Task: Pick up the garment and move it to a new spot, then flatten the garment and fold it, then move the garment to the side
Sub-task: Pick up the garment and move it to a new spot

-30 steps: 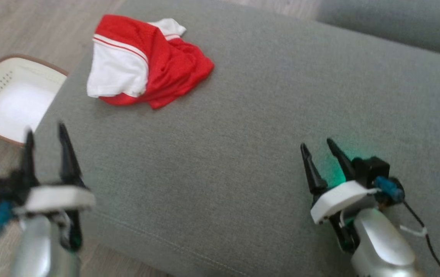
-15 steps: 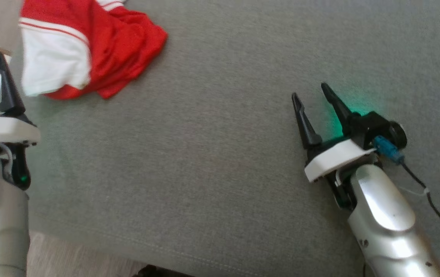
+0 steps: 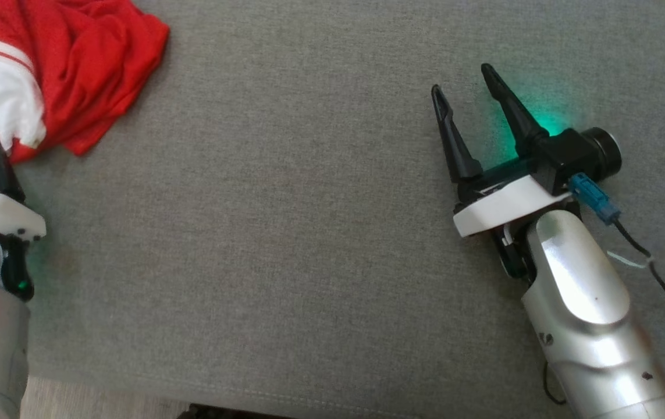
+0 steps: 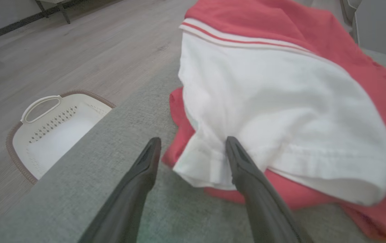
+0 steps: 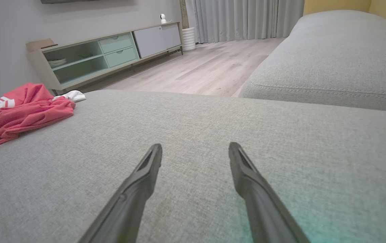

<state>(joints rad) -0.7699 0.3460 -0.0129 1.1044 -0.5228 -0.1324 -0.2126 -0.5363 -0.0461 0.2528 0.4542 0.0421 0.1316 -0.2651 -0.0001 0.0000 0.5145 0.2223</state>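
Red-and-white crumpled fabric garment (image 3: 88, 64): lies bunched on the grey woven-fabric couch cushion (image 3: 285, 244), at the upper left of the head view. I see a white panel edged with thin red stripes lying over the red cloth.
Garment position: near the cushion's left edge, well apart from the right gripper (image 3: 461, 80).
Left gripper (image 4: 193, 140): jaws spread, released, nothing grasped.
Left gripper, wrist view: a corner of the white hem lies between the two dark fingers. The tip of the finger on that view's right overlaps the white panel; I cannot tell whether it touches the cloth.
Left gripper, head view: at the left edge, with one finger tip showing just below the white panel.
Right gripper state: jaws spread and empty, over bare cushion at the right side.
Right gripper heading: fingers point up the head view and lean slightly left.
Green glow (image 3: 536, 116): on the cushion fabric just beside the right gripper.
White perforated plastic basket with a brown rim (image 4: 56, 121): stands on the pale wood-look floor (image 4: 78, 50), just beside the cushion's left edge.
Second grey cushion (image 5: 331, 67): beyond the first one, at the right of the right wrist view.
Pale green low cabinet (image 5: 105, 54): against the far wall in the right wrist view.
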